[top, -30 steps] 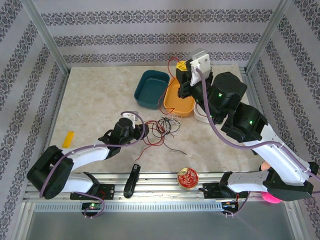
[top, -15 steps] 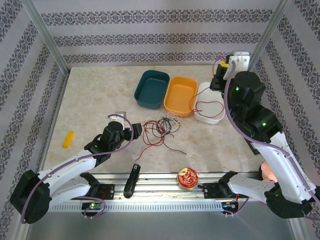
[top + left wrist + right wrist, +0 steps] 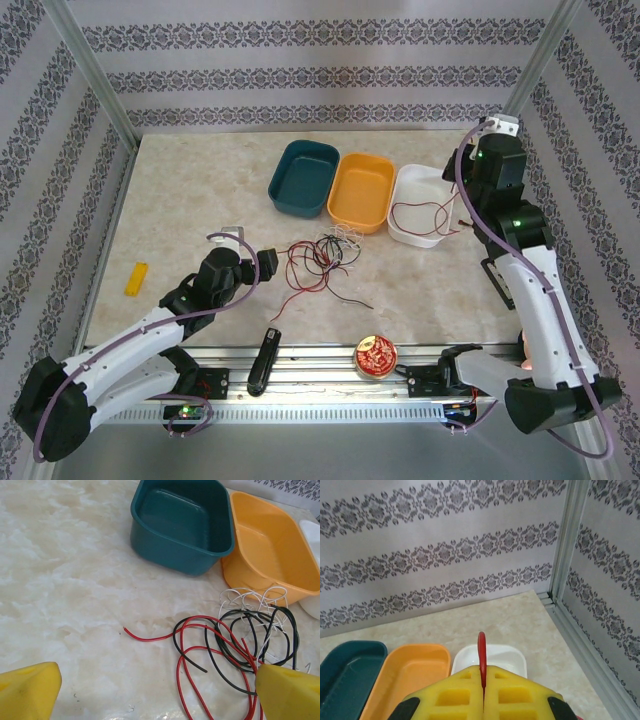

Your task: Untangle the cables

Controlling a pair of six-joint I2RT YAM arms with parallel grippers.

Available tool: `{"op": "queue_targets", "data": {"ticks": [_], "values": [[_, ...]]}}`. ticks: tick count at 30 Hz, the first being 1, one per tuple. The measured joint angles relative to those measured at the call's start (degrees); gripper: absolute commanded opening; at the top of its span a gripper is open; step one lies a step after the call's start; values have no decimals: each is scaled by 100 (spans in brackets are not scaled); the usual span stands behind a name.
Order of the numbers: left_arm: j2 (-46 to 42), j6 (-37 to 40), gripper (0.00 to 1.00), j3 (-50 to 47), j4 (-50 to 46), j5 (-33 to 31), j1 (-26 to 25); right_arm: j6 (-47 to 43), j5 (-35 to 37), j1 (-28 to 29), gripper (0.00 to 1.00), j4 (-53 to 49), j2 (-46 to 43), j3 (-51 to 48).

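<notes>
The left gripper (image 3: 262, 263) hangs low over the marble table (image 3: 180, 200) with its jaws wide apart. In the left wrist view its yellow fingers (image 3: 30, 690) stand at the two lower corners and nothing is between them.

Just to the right of this gripper lies the tangle of cables (image 3: 325, 255) – red, black and white strands looped over each other on the table, in front of the orange bin (image 3: 362, 190). From the left wrist view the tangle (image 3: 240, 640) has its white loops nearest to the orange bin (image 3: 265, 555), and one free red end points to the left, below the teal bin (image 3: 182, 545).

The three bins stand side by side at the far part of the table: teal bin (image 3: 303, 180), then orange, then the white bin (image 3: 420, 185). One red cable (image 3: 415, 213) lies in a loop in the white bin, and a strand goes over its right rim toward the right arm.

The right gripper (image 3: 482, 672) is raised above the white bin – its jaws are closed tightly on this red cable (image 3: 481, 650), which comes up out of the seam between the fingers.
</notes>
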Motion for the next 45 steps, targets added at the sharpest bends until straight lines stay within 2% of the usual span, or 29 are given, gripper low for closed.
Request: {"op": "queue_targets", "data": {"ticks": [11,23,45], "values": [[-177,0,99,-50,-90,-50,0,-4,-223,-90,0,-111,319,354],[-262,0,99,-105,-131,-116,0,-269,-74,-90,0,-212,-201,866],[-525,-2,99,-229,-216,-197,0,-264,-9,-90,0,46,459,291]]}}
